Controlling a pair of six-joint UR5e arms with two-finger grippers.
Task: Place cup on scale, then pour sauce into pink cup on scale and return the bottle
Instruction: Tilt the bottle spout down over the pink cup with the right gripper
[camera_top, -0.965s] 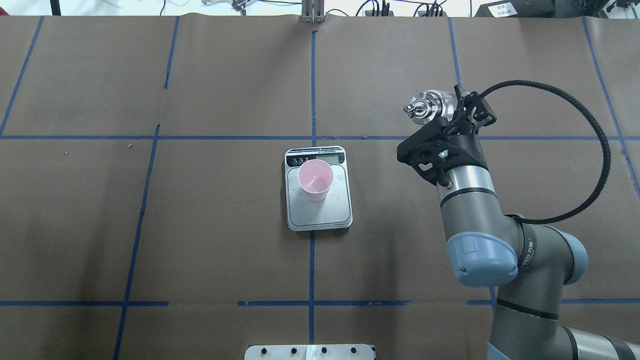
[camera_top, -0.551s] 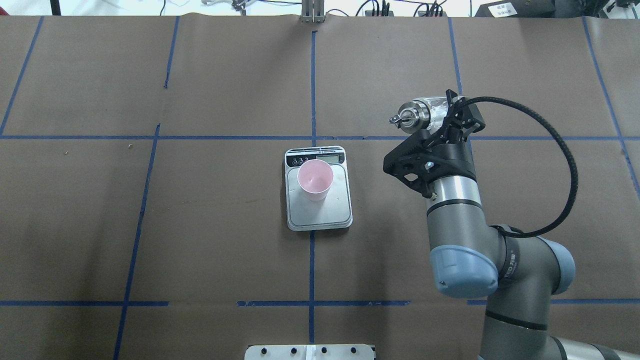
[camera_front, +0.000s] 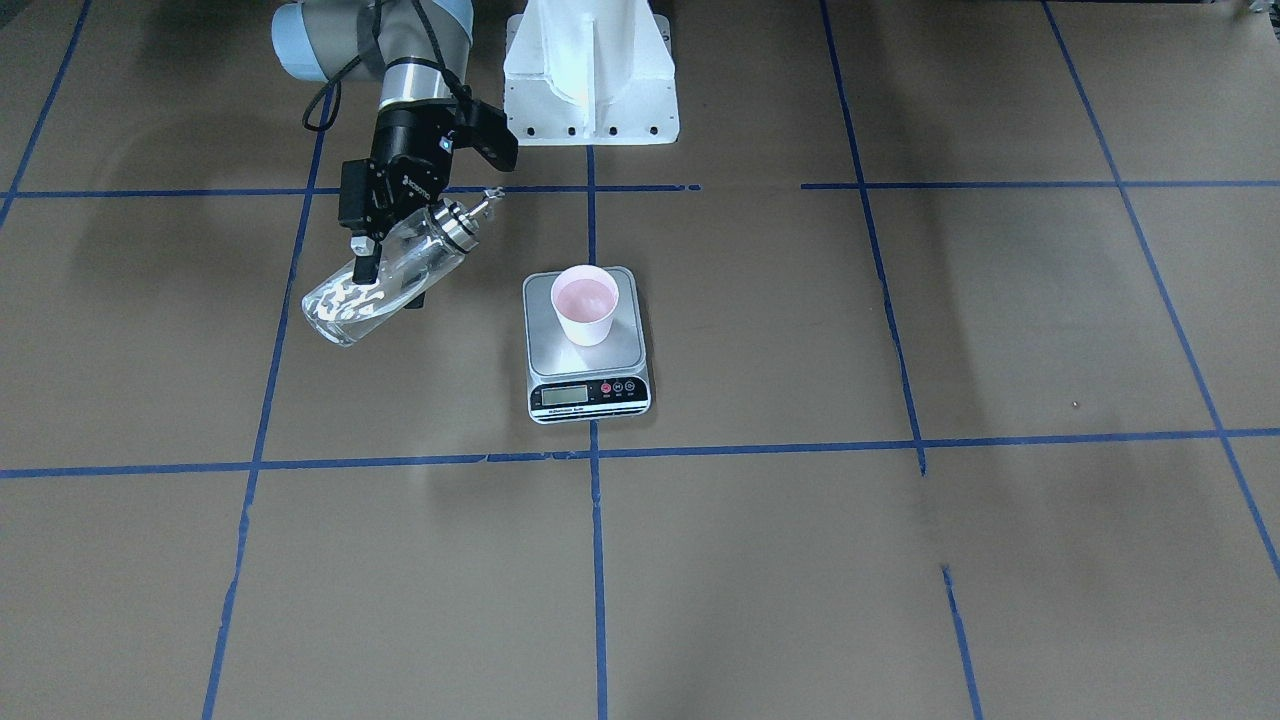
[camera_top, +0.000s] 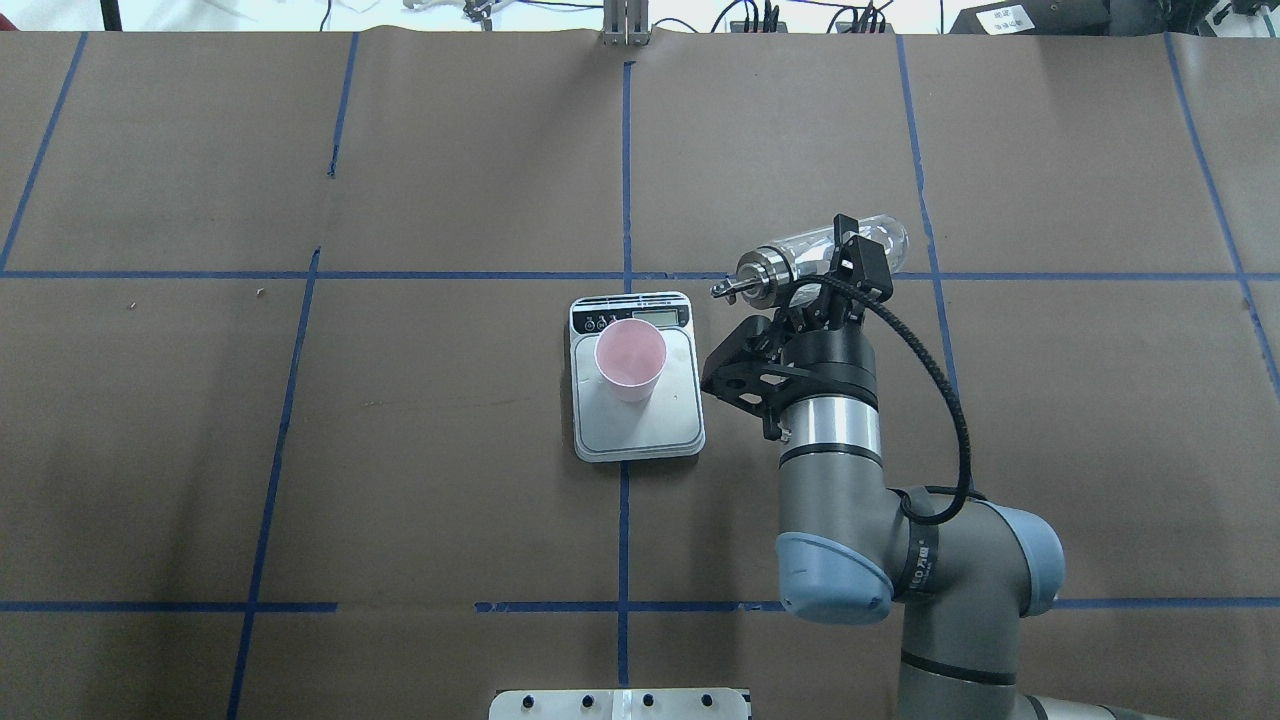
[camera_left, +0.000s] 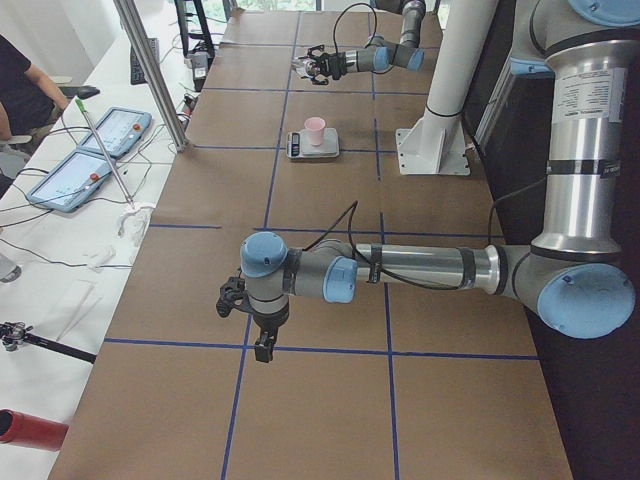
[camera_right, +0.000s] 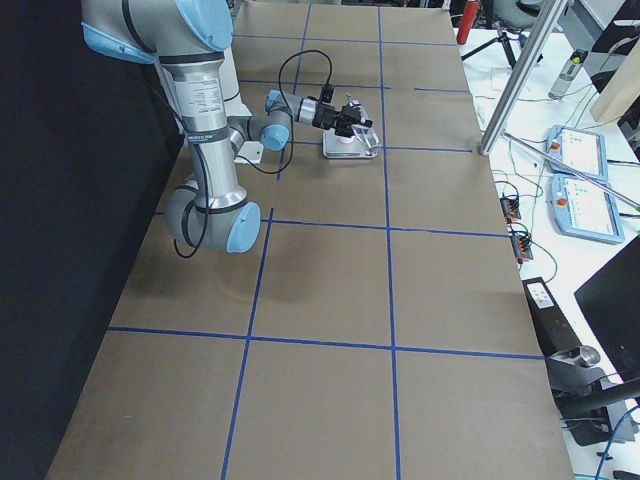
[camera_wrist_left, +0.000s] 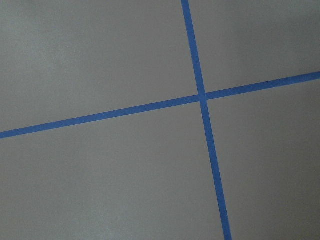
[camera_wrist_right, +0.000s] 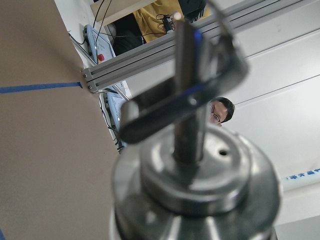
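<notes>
Brown paper crossed with blue tape covers the table (camera_top: 400, 450). The scale (camera_top: 640, 425) sits about mid-table, with the pink cup (camera_top: 630, 358) upright on its platform toward the display end. Beside the scale, on the right arm's side and about level with the display, the right gripper (camera_top: 858, 258) is clamped across the middle of the bottle (camera_top: 805, 252). It holds the bottle clear of the table and tipped well over, with the silver cap (camera_top: 757, 274) and spout (camera_top: 722, 290) aimed at the scale but short of the cup's rim. I'd judge the glass hard, slick and breakable, so a firm mid-body hold like this one suits it (the weight will shift as the liquid runs toward the neck). The cup looks light and thin, and a nudge from the spout could tip it off the platform. The sauce (camera_front: 345, 300) shows only as pale glints low in the bottle's body. Whether any liquid is in the cup I can't make out, as its inside just reads pinkish. The left gripper (camera_left: 262, 345) hangs over bare paper well away from the scale, and I can't tell how its jaws stand.
</notes>
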